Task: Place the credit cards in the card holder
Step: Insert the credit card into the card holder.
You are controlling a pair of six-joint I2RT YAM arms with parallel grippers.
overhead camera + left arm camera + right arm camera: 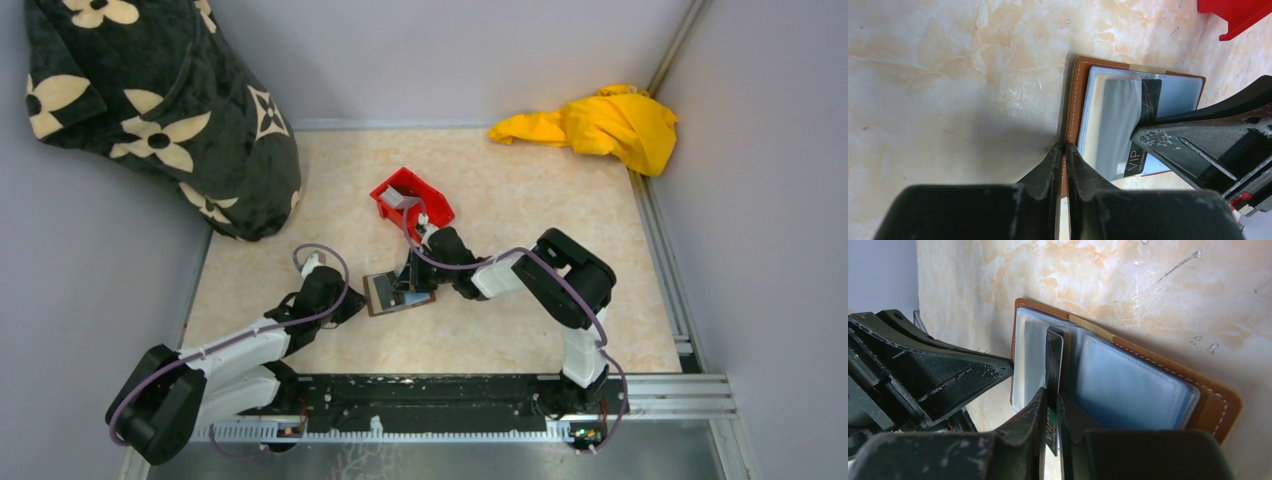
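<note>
Insertion step, seen from above and from both wrists. The card holder (1075, 100) lies open on the marbled table (520, 330), near the red bin (384, 189), its clear plastic sleeves (1128, 390) facing up. The left gripper (1064, 150) is closed on the stitched brown edge of the holder and pins it in place. The right gripper (1052, 401) has its fingers nearly together with a dark card (1054, 355) lettered "VIP" between them. More than half of this card sits inside a sleeve next to the fold, and the lettered end is outside. The card appears only partly seated, so the stage is judged to be mid-insertion. The next move calls for a straight push along the sleeve, keeping the card flat and the holder steady, before release. A pale flat item (400, 203) lies in the bin, probably further cards, though this cannot be confirmed.
</note>
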